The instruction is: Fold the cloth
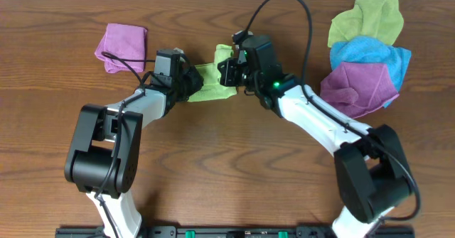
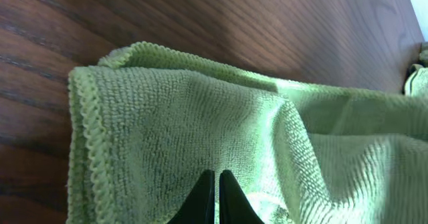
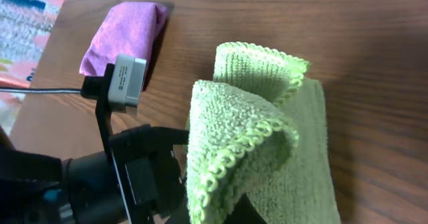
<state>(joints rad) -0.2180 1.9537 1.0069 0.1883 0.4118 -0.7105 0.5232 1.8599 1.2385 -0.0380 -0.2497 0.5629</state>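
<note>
The cloth (image 1: 211, 89) lay partly folded in the middle of the desk (image 1: 234, 163). It was soft, thin and light, so it would flop. Left jaws looked clenched on its left edge. Right jaws gripped a raised right corner. Corners were best to hold.

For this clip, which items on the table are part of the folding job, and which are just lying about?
In the job:
- lime-green cloth
- left pincer, closed on it
- right pincer, holding its raised corner

Lying about:
- folded purple cloth, beyond the left arm
- olive-green cloth, blue cloth and crumpled purple cloth, piled beyond the right arm
</note>
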